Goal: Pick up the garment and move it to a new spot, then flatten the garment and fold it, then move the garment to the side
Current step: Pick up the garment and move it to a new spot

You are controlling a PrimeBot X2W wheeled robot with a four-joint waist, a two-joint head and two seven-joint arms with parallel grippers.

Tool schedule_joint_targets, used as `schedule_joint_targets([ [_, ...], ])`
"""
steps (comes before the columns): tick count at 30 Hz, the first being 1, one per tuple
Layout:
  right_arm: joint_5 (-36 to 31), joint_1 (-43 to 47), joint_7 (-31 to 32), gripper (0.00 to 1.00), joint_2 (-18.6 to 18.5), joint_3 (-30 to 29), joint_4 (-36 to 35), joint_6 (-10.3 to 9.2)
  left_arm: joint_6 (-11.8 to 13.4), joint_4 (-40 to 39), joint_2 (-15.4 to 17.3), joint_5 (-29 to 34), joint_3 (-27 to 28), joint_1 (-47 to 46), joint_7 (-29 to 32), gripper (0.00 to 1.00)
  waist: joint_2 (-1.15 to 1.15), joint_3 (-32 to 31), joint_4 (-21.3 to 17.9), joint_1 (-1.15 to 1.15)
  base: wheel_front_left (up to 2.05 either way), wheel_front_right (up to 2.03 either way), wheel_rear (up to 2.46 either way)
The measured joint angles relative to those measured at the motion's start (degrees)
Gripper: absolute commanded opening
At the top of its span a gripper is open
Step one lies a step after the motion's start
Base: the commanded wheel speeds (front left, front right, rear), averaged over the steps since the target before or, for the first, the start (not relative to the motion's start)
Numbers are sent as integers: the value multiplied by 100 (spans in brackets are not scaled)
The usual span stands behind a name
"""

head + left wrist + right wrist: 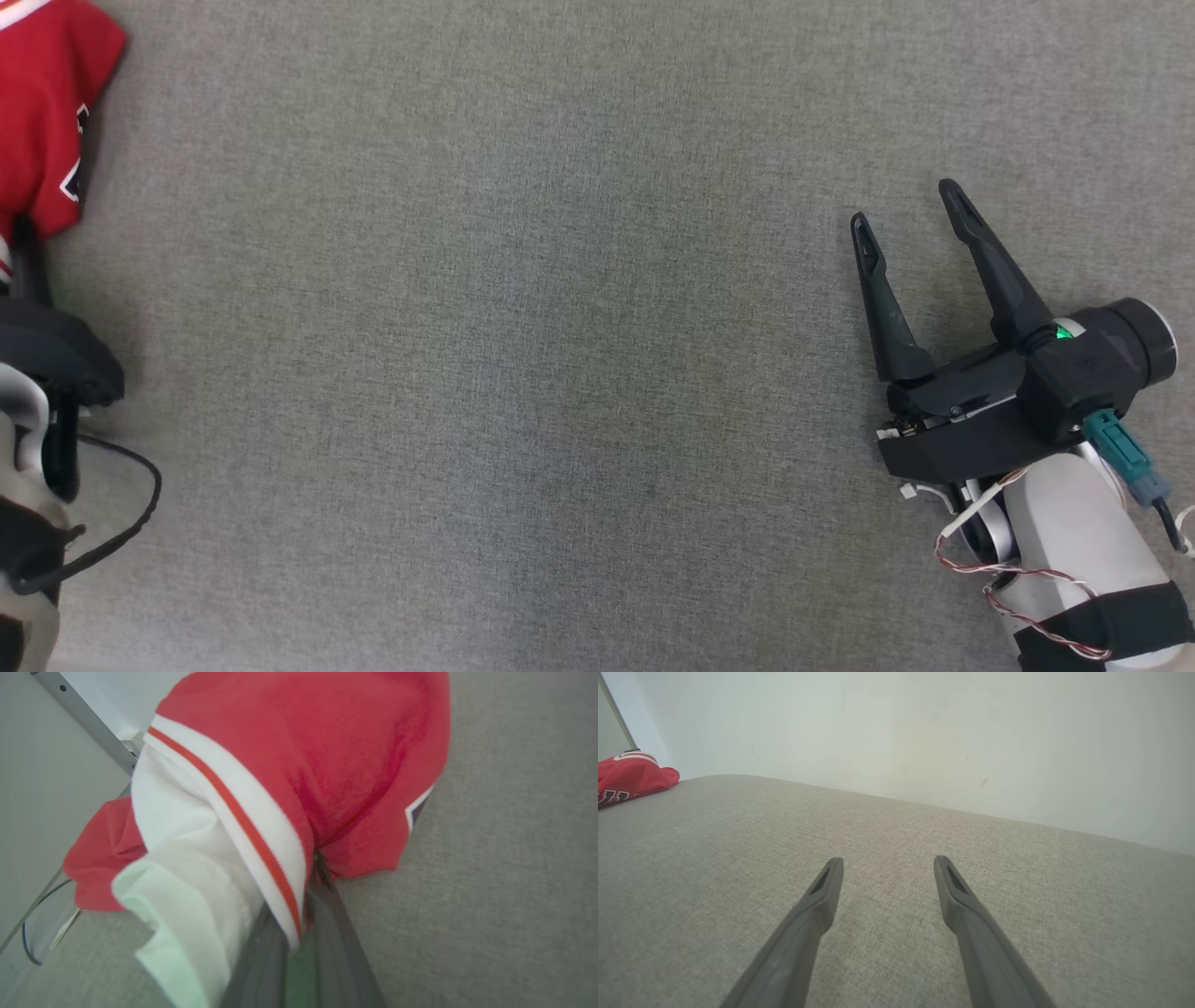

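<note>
Pinching the garment is the left gripper; the right gripper gapes.

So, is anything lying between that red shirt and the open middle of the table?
Nothing visible: the left gripper holds the shirt at the far left, and bare grey table runs from it to the open right gripper.

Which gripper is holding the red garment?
The left gripper: its jaws are shut on the garment. The right gripper hovers with jaws open above the bare grey surface, far from the garment.
</note>
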Motion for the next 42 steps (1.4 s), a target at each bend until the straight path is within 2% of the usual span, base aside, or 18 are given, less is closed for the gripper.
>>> schedule_joint_targets([
  [3, 0, 3, 3, 100, 82, -18, 87, -1, -9, -76, 69, 102, -65, -49, -49, 0, 0, -81, -26, 0, 0, 0, 0],
  [7, 20, 102, 20, 100, 263, -58, 261, -1, -56, -945, 103, 349, -166, -169, -96, 0, 1, -327, -31, 1, 0, 0, 0],
  [11, 22, 257, 38, 100, 499, -76, 370, -1, -70, -1725, -26, 515, -242, -25, -98, 0, 1, -577, -59, 1, 0, 0, 0],
  [15, 80, 314, 38, 100, 705, -93, 468, -1, -85, -2336, -357, 627, -477, 224, -97, 0, 1, -841, -151, 1, 0, 0, 0],
  [19, 127, 444, 40, 100, 865, -166, 531, -1, -85, -2757, -783, 615, -960, 565, -98, 0, 1, -1085, -336, 0, 0, 0, 0],
  [26, 163, 725, 38, 100, 1065, -312, 601, -1, -86, -2983, -1415, 214, -1882, 1121, -98, 0, 1, -1436, -832, 0, 0, 0, 0],
  [32, 186, 854, 40, 100, 1165, -330, 668, -1, -85, -3073, -1728, -87, -2544, 1436, -98, 0, 1, -1676, -1348, 0, 0, 0, 0],
  [37, 151, 1005, 40, 100, 1192, -464, 694, -1, -97, -3206, -1995, -294, -3499, 1617, -97, 0, 1, -1864, -1761, 0, 0, 0, 0],
  [42, 152, 1074, 40, 100, 1211, -519, 721, -1, -96, -3162, -2050, -347, -3259, 1807, -98, 0, 1, -2052, -2075, 0, 0, 0, 0],
])
